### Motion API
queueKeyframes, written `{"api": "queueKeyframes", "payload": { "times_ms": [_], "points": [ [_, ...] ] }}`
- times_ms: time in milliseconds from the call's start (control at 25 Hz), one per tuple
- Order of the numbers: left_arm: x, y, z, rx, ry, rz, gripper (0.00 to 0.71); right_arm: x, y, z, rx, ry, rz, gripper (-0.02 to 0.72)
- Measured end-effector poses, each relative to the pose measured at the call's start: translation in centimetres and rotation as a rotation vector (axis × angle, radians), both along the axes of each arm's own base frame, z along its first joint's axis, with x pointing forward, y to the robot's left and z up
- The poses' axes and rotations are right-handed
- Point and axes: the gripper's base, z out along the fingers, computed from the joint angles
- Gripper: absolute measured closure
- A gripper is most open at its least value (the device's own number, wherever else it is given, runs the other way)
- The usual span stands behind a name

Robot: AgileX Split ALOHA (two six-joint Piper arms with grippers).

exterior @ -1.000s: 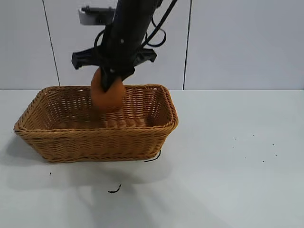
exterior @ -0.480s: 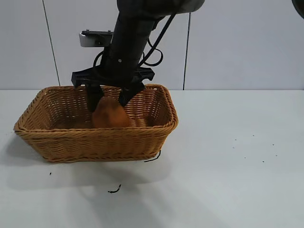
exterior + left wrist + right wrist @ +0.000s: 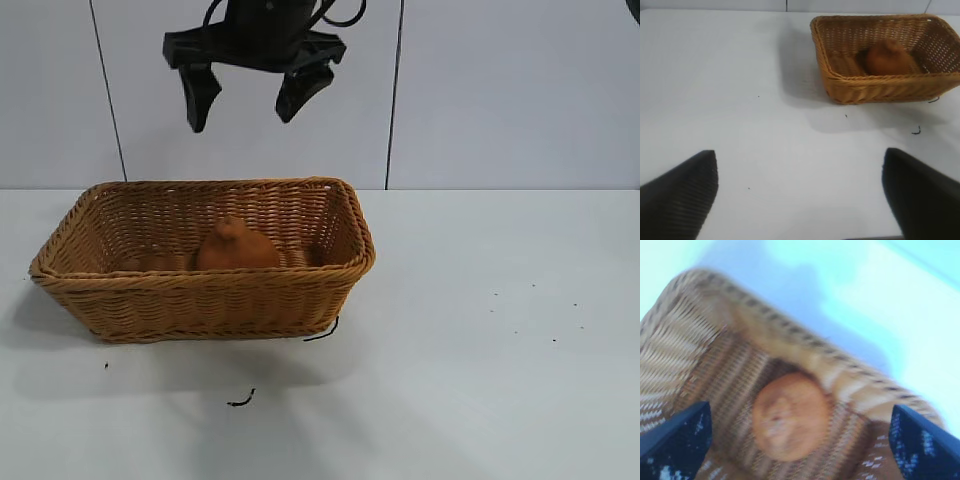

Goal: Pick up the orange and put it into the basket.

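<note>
Exterior view: we see the orange (image 3: 236, 247) resting upright inside the basket (image 3: 205, 293) on the white worktop (image 3: 480, 340), while the right end effector (image 3: 250, 92) hangs above the basket, fingers spread apart and empty; our left end effector (image 3: 800, 200) is apart too, well away from the basket

White table (image 3: 480, 380) under me carries the basket (image 3: 200, 300), sitting flat below my right gripper. A dark scrap (image 3: 240, 401) lies on the table in front of the basket, another (image 3: 322, 333) touching its base corner, tiny specks (image 3: 535, 320) well right.
</note>
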Motion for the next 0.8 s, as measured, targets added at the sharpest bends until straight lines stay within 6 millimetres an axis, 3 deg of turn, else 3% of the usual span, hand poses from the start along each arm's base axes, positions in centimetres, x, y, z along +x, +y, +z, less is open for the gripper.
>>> {"api": "queueKeyframes", "payload": {
  "times_ms": [200, 360, 600, 800],
  "points": [
    [0.0, 0.0, 0.0, 0.0, 0.0, 0.0, 0.071, 2.3, -7.6, 0.0, -0.008, 0.006, -0.151, 0.009],
    [0.0, 0.0, 0.0, 0.0, 0.0, 0.0, 0.071, 3.1, -12.2, 0.0, -0.01, 0.006, -0.241, 0.009],
    [0.0, 0.0, 0.0, 0.0, 0.0, 0.0, 0.071, 3.5, -16.0, 0.0, -0.01, 0.007, -0.315, 0.009],
    [0.0, 0.0, 0.0, 0.0, 0.0, 0.0, 0.071, 3.5, -17.1, 0.0, -0.005, 0.007, -0.341, 0.009]
  ]
}}
